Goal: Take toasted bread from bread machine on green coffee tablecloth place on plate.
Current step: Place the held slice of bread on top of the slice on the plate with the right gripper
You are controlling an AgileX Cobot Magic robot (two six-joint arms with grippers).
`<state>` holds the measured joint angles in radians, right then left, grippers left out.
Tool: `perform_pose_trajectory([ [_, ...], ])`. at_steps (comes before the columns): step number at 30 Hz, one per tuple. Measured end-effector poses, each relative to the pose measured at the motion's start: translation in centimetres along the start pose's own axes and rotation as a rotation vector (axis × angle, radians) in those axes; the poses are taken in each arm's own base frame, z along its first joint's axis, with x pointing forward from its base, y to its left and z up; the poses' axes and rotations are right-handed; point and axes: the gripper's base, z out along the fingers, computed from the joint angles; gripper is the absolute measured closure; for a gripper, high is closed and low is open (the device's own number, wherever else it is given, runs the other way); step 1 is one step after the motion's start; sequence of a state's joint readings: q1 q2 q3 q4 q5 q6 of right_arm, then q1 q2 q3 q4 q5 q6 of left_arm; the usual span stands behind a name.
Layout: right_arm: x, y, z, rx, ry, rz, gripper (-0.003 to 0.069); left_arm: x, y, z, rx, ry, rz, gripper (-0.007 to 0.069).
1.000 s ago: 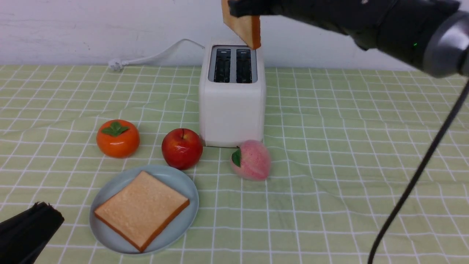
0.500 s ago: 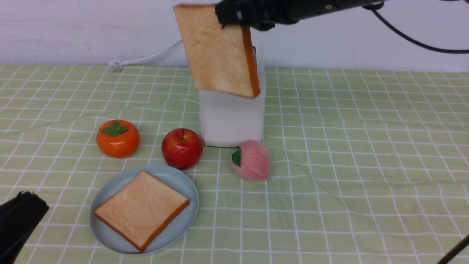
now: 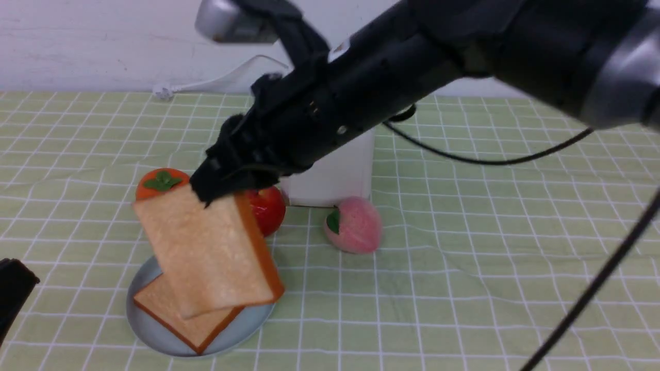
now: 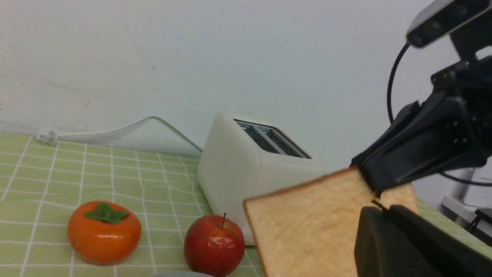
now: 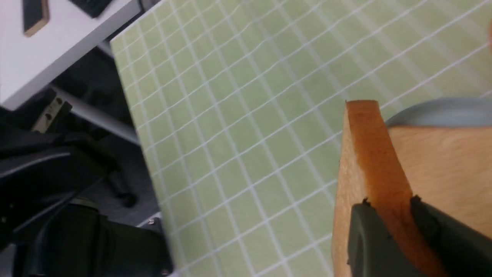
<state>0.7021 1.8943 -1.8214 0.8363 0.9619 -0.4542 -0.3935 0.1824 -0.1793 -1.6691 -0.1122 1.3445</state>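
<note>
Two slices of toasted bread in view, one in the air and one on the plate.

- Held slice (image 3: 206,252): the right gripper (image 3: 219,190) pinches it by its upper crust edge. It hangs tilted, broad pale face to the front camera and darker crust down its right side, over the plate (image 3: 154,337).
- Right wrist view: two dark fingers (image 5: 365,238) sit either side of the orange-brown crust. The jaws are narrow, clamped across the slice's thickness.
- Second slice (image 3: 170,314): lies flat on the blue-grey plate, partly covered by the held slice. The two do not touch.
- Left gripper (image 3: 13,293): low at the near left corner of the front view, well apart from the plate. In the left wrist view its jaws lie pressed together, holding nothing.
- Bread machine (image 3: 340,175): white and boxy, standing upright behind the fruit, mostly hidden by the right arm in the front view. The left wrist view shows its two dark slots (image 4: 271,140) on top. White cord (image 3: 221,77) trails off to the left along the wall.
- Fruit: red apple (image 3: 269,208) just beside the machine's front left corner, pink peach (image 3: 353,224) by its front right corner, orange fruit (image 3: 154,183) with a green leaf further left.
- Green coffee tablecloth (image 3: 464,232): pale green with a white grid, slightly wrinkled, under everything.
</note>
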Motion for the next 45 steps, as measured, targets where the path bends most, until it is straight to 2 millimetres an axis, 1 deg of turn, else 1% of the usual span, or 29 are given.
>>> perform_pose_trajectory([
  [2, 0.5, -0.9, 2.0, -0.046, 0.015, 0.050, 0.0534, 0.2, 0.3, 0.0, -0.027, 0.004, -0.016, 0.0625],
  [4, 0.7, -1.4, 3.0, -0.065, 0.016, 0.068, 0.0534, 0.3, 0.5, 0.0, -0.041, 0.007, -0.034, 0.0624],
  [5, 0.8, -1.9, 3.9, -0.088, 0.007, 0.092, 0.0534, 0.4, 0.6, 0.0, -0.057, 0.007, -0.052, 0.0624],
  [9, 1.5, -3.8, 6.5, -0.120, -0.016, 0.141, 0.0534, 1.0, 0.8, 0.0, -0.068, 0.025, -0.067, 0.0622],
  [10, 1.5, -3.8, 6.6, -0.120, -0.015, 0.142, 0.0534, 1.0, 0.8, 0.0, -0.065, 0.028, -0.068, 0.0622],
  [12, 1.9, -4.7, 7.6, -0.110, -0.013, 0.153, 0.0534, 1.3, 0.6, 0.1, -0.035, 0.042, -0.069, 0.0622],
  [14, 2.0, -5.0, 7.8, -0.104, -0.015, 0.154, 0.0534, 1.4, 0.5, 0.1, -0.021, 0.046, -0.069, 0.0621],
  [18, 2.1, -5.6, 8.4, -0.084, -0.029, 0.167, 0.0534, 2.7, 0.6, 0.1, 0.000, 0.088, -0.083, 0.0621],
  [23, 2.2, -6.0, 8.7, -0.071, -0.035, 0.175, 0.0534, 4.9, 1.2, 0.0, -0.005, 0.155, -0.091, 0.0621],
  [27, 2.2, -6.8, 9.1, -0.040, -0.058, 0.185, 0.0534, 6.7, 1.8, -0.2, -0.024, 0.206, -0.086, 0.0621],
  [34, 2.4, -7.6, 9.3, -0.021, -0.058, 0.190, 0.0532, 6.9, 1.8, -0.2, -0.028, 0.212, -0.085, 0.0620],
  [39, 2.6, -8.1, 9.2, 0.000, -0.047, 0.176, 0.0470, 6.9, 1.9, -0.2, -0.031, 0.211, -0.085, 0.0618],
  [40, 2.7, -8.4, 9.1, 0.017, -0.037, 0.164, 0.0414, 6.9, 1.9, -0.2, -0.039, 0.210, -0.084, 0.0618],
  [42, 2.8, -9.0, 8.8, 0.040, -0.026, 0.158, 0.0342, 6.9, 2.0, -0.2, -0.043, 0.209, -0.083, 0.0618],
  [45, 2.9, -9.5, 8.6, 0.067, -0.015, 0.155, 0.0280, 6.9, 2.0, -0.2, -0.045, 0.208, -0.083, 0.0618],
])
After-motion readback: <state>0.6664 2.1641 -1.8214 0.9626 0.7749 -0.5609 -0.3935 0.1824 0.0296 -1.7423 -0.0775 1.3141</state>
